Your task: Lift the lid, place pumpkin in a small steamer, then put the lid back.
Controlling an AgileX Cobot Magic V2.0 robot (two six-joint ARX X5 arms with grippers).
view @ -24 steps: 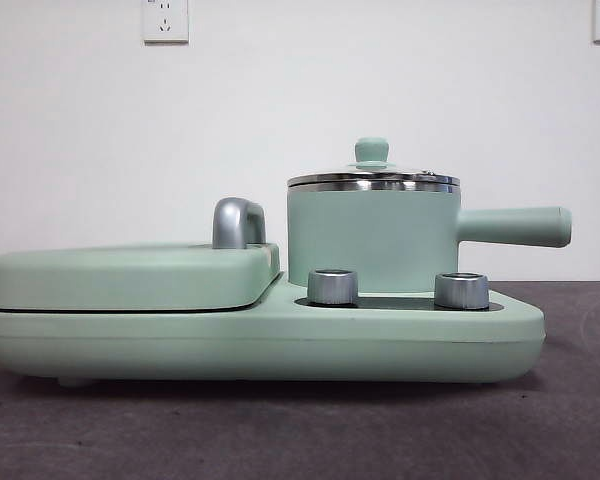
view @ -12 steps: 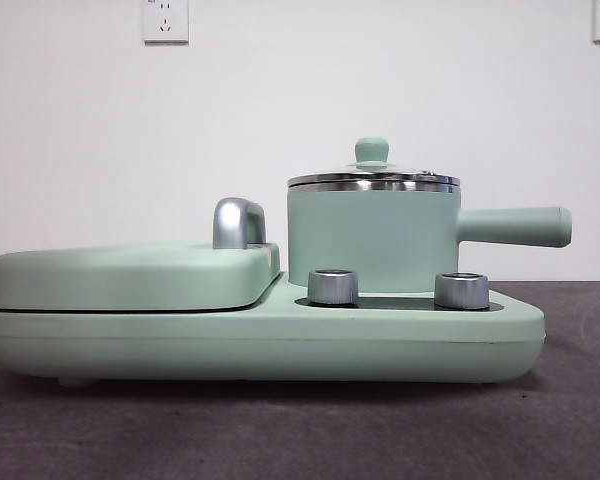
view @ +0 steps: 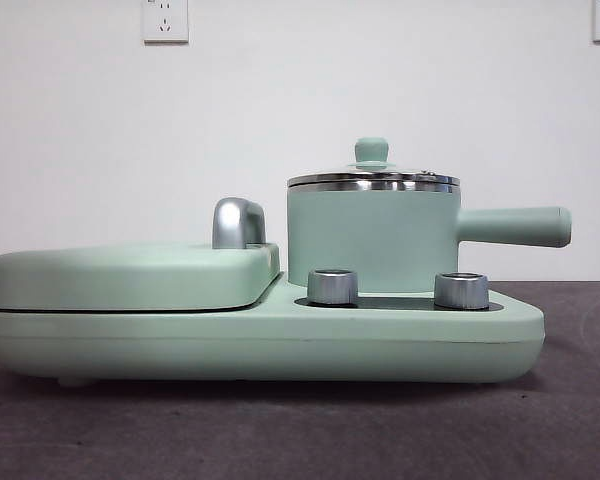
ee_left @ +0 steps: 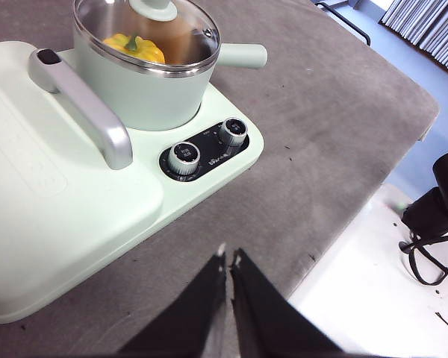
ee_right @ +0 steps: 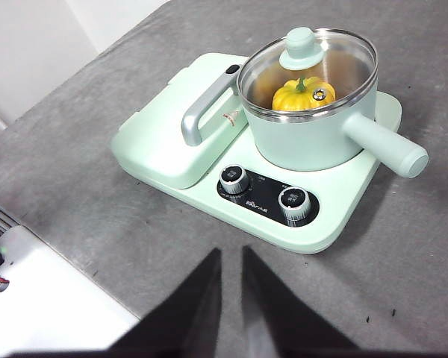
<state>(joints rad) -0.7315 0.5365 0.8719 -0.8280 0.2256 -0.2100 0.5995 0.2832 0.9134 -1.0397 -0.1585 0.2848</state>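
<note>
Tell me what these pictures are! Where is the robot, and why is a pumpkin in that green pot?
A robot with two arms took them. One camera sits low at the table and sees the small steamer from the side. Two more ride on the arms' wrists and look down. The black points at the bottom are each arm's tool: the left tool is pinched shut, the right tool stands a little open. Neither holds anything. On the grey table sits a green cooker with two knobs. The pumpkin lies inside the steamer, under the lid.
</note>
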